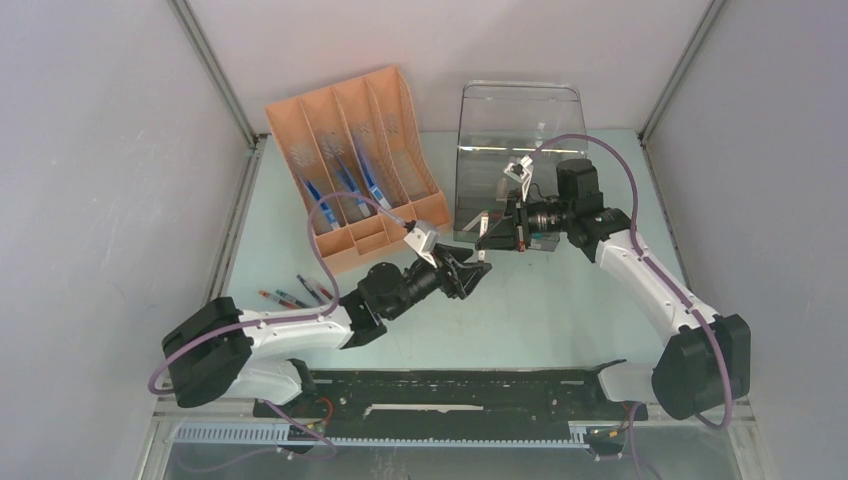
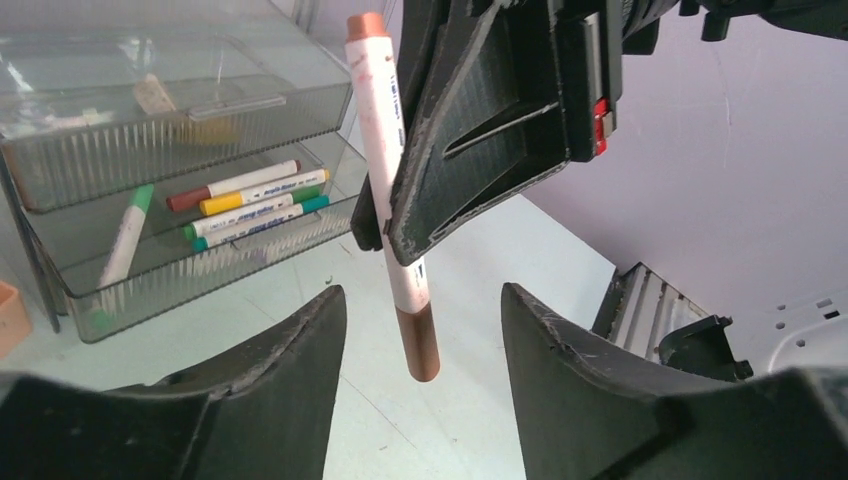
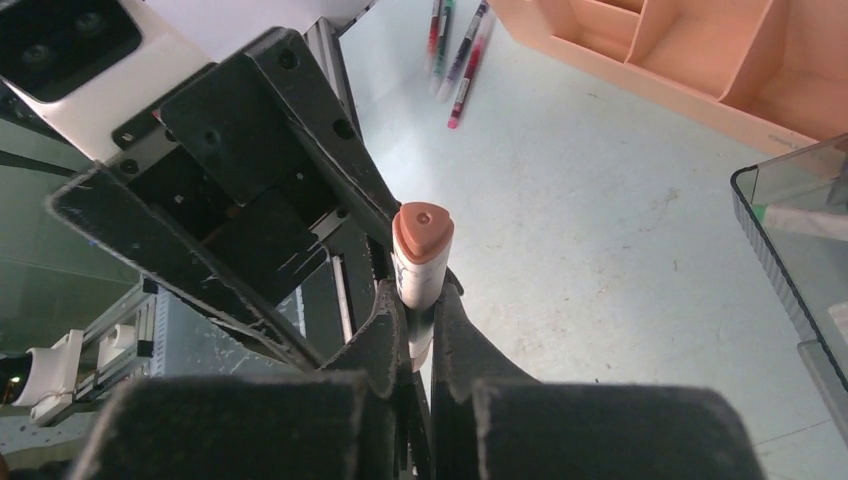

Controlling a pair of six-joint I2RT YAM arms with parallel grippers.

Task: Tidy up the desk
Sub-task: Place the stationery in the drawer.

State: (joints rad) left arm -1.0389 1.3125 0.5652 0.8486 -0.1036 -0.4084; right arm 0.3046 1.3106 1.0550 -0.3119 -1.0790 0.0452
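Brown-capped marker [image 2: 379,120] clamped in right jaws, left jaws parted either side

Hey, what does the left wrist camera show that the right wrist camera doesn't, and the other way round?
Only left wrist: four markers side by side in the clear drawer unit's lower tray. Only right wrist: loose pens on the desk. Both: the brown-capped marker clamped in the right gripper, the left gripper open near it, and part of the drawer unit and of the orange organizer.
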